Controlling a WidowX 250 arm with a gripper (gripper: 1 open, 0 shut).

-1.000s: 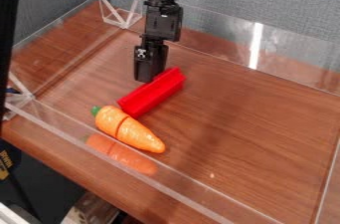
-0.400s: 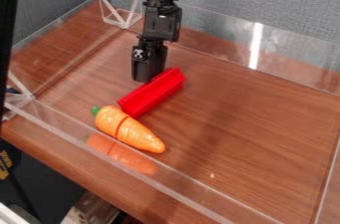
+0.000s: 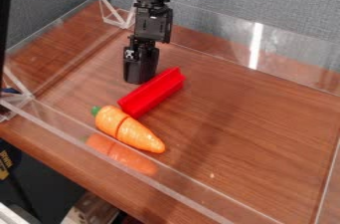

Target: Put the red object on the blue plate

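Observation:
The red object [image 3: 151, 93], a plain red bar, lies flat and diagonal on the wooden table near the middle. My gripper [image 3: 138, 69] is black and hangs from the arm [image 3: 149, 9] just left of and behind the bar's upper end. It is close to the bar but not around it, and it holds nothing. Its fingers look like one dark block, so I cannot tell whether they are open or shut. No blue plate is in view.
An orange carrot with a green end [image 3: 129, 129] lies in front of the red bar, near the front wall. Clear acrylic walls [image 3: 285, 44] ring the wooden table [image 3: 246, 118]. A dark panel stands at the left edge.
My gripper has shifted a little to the left, away from the red bar's upper end. The bar and the carrot have not moved.

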